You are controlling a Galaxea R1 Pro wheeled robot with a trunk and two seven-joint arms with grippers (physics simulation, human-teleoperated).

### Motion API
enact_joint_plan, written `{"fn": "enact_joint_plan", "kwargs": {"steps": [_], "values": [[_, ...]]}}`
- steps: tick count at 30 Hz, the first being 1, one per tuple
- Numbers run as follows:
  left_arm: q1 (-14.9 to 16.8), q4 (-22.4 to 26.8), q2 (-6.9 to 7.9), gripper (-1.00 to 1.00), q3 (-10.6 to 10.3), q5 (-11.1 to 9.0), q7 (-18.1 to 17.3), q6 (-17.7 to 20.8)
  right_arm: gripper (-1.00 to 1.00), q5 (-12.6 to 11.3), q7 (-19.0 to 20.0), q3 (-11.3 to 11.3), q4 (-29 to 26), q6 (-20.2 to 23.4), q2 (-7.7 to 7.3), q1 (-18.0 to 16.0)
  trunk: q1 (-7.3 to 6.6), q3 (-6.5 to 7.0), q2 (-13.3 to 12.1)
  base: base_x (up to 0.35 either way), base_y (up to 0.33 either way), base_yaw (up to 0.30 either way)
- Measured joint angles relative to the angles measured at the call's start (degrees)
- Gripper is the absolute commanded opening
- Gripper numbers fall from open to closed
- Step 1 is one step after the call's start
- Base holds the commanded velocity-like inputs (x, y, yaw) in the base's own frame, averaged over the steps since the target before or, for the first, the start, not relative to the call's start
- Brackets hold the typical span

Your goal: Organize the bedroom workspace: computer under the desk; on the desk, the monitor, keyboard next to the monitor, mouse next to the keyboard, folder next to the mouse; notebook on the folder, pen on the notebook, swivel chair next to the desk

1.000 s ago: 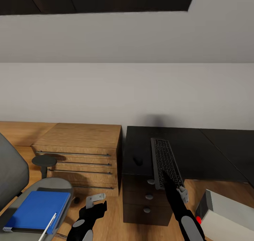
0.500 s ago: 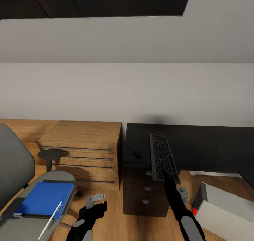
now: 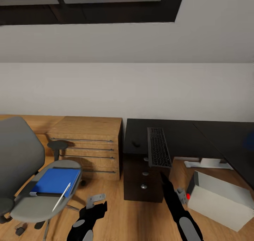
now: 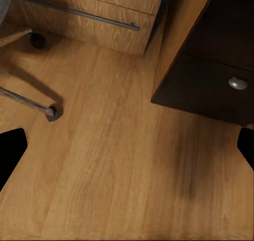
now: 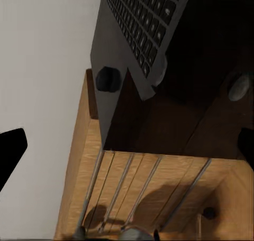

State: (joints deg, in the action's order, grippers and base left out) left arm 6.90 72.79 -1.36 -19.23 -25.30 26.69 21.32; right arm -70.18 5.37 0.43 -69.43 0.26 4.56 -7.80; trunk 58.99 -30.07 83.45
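A bedroom corner seen from the robot's head camera, looking down past both arms toward a white wall. The glossy black tabletop (image 3: 190,138) runs along the wall from the middle of the scene to the right. The grey keyboard (image 3: 158,151) lies on it lengthwise, one short end near the wall edge and the other jutting slightly over the front edge above a dark drawer pedestal (image 3: 143,179) with round knobs. The small black mouse (image 3: 135,142) sits on the tabletop just beside the keyboard, near the tabletop's end that meets the light wooden drawer unit (image 3: 88,142).

On the wooden floor (image 4: 121,161), the grey swivel chair (image 3: 21,170) stands in front of the wooden unit, apart from the tabletop. The blue folder (image 3: 54,181) lies flat on its seat, and the thin white pen (image 3: 62,197) rests slanted across the folder's near corner and the seat edge.

The silver-grey computer (image 3: 218,197) with a red light stands on the floor below the tabletop's front edge.

The left tool (image 3: 94,199) hovers over bare floor; its fingers are apart. The right tool (image 3: 173,188) hangs low before the pedestal, holding nothing; its fingers are apart.
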Motion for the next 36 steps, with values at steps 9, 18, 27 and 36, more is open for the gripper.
{"fn": "enact_joint_plan", "kwargs": {"steps": [9, 18, 27, 36], "values": [[0.0, -0.1, -0.04, 1.00, 0.0, -0.1, 0.0, 0.1, 1.00, 0.2, 0.0, 0.5, 0.3, 0.0, -0.65, 0.0, 0.00, 0.00, 0.0, -0.323, -0.030, 0.000], [0.0, -11.7, 0.02, 1.00, 0.0, 0.1, -0.2, -0.3, 1.00, 8.0, 0.1, 1.3, 13.9, -0.4, -4.97, 0.0, -0.25, 0.16, -0.4, -0.054, -0.012, 0.000], [0.0, -19.2, 0.02, 1.00, 0.0, 0.2, 0.0, -5.1, 1.00, 33.6, -0.1, 1.2, 34.7, -16.4, -5.38, 0.0, -2.23, 1.79, -4.0, -0.001, 0.000, 0.000], [0.0, -30.1, -0.15, 1.00, 0.0, 0.2, -0.2, -8.6, 1.00, 37.1, -1.6, 1.0, 45.9, -26.1, -5.63, -0.2, -4.20, 3.40, -7.6, 0.000, 0.000, 0.000]]}}
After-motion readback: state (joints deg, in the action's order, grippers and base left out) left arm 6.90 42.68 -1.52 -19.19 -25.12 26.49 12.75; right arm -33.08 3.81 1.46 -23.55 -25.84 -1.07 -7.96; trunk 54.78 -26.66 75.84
